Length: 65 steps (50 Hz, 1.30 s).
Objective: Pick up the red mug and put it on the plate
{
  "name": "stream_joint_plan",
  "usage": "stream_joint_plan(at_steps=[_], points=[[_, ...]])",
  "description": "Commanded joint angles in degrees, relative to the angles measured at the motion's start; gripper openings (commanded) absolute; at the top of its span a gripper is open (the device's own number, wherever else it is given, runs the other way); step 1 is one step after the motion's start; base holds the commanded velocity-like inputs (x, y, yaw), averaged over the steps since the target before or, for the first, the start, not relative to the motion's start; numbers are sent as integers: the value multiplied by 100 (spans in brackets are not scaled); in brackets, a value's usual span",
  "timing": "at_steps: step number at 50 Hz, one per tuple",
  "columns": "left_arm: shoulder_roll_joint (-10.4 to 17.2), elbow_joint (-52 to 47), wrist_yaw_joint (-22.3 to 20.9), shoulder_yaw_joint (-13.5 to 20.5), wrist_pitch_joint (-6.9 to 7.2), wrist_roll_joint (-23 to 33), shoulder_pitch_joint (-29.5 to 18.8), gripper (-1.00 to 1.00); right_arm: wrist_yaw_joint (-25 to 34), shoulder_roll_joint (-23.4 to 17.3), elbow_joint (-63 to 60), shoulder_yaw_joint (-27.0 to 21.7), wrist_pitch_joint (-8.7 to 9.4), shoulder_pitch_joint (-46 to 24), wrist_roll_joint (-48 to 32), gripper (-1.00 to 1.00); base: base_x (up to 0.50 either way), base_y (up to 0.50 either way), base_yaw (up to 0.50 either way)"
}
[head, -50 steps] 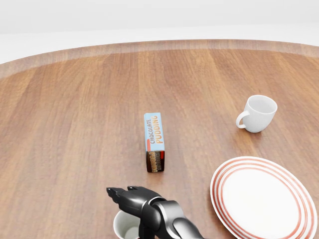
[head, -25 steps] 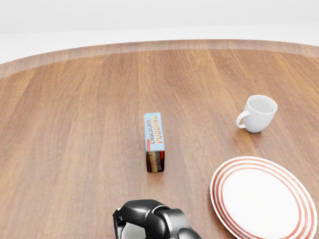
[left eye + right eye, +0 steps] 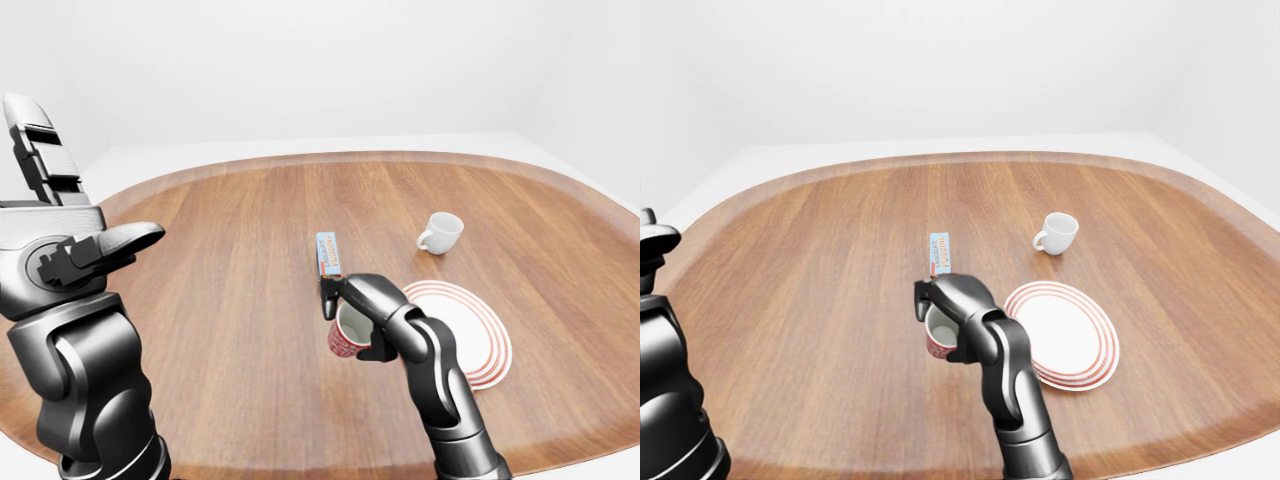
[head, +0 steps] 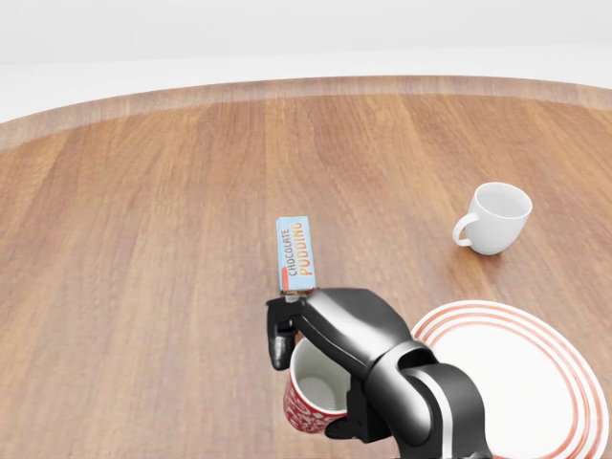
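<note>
head view first: my right hand (image 4: 330,368) is wrapped round the red mug (image 4: 311,397), black fingers (image 4: 282,335) curled over its far rim and the palm against its right side, so the hand is pinching the mug. the mug's white inside faces up and its red wall with a pale pattern shows near the bottom edge. whether it touches the table (image 4: 143,210) i cannot tell here. just right of the hand lies the plate (image 4: 521,382), white with red rings, touching nothing that i can see. the chocolate pudding box (image 4: 295,253) stands just beyond my fingers, and the white cup (image 4: 497,218) sits well off to the far right, handle to the left.

left-eye view: the mug (image 3: 347,333) sits in the same grip, tilted a little, to the left of the plate (image 3: 480,335) and near to me from the pudding box (image 3: 326,254). my left hand (image 3: 75,255) is raised at the left edge, well apart from everything on the table, one finger stretched out to the right and the others spread, gripping nothing.

right-eye view: the right hand (image 3: 945,315) and mug (image 3: 937,338) sit between the box (image 3: 938,253) and the near table edge, the plate (image 3: 1070,335) just to their right and the white cup (image 3: 1055,233) beyond it.
</note>
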Motion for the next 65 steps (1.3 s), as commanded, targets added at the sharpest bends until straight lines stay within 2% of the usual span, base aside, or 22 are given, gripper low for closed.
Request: stream_joint_plan(at_steps=[1, 14, 19, 24, 33, 38, 46, 51, 65], points=[[17, -43, 29, 27, 0, -42, 4, 100, 0, -347, -1613, -334, 0, 379, 92, -100, 0, 0, 0], [34, -12, 32, 39, 0, -48, 4, 100, 0, -664, -1997, -922, 0, 853, 232, -100, 0, 0, 0], [31, -33, 33, 47, 0, -71, 19, 100, 0, -900, -1914, -1446, 0, 922, 450, -100, 0, 0, 0], [44, -49, 45, 54, 0, -84, 15, 100, 0, -1261, -1290, -2024, 0, 429, 801, -100, 0, 0, 0], [76, -43, 71, 64, 0, -115, -32, 100, 0, -1972, 292, -2366, 0, -569, 1161, -100, 0, 0, 0], [119, -61, 109, 94, 0, -176, -75, 100, 0, -2360, 1273, -2416, 0, -1026, 1323, -100, 0, 0, 0], [122, -53, 106, 86, 0, -169, -58, 100, 0, -2719, 2299, -2352, 0, -1464, 1424, -100, 0, 0, 0], [103, -43, 72, 83, 0, -140, -21, 100, 0, -2818, 3052, -2278, 0, -1658, 1398, -100, 0, 0, 0], [91, -10, 48, 92, 0, -106, -10, 100, 0, -2825, 3787, -2149, 0, -1687, 1234, -100, 0, 0, 0]])
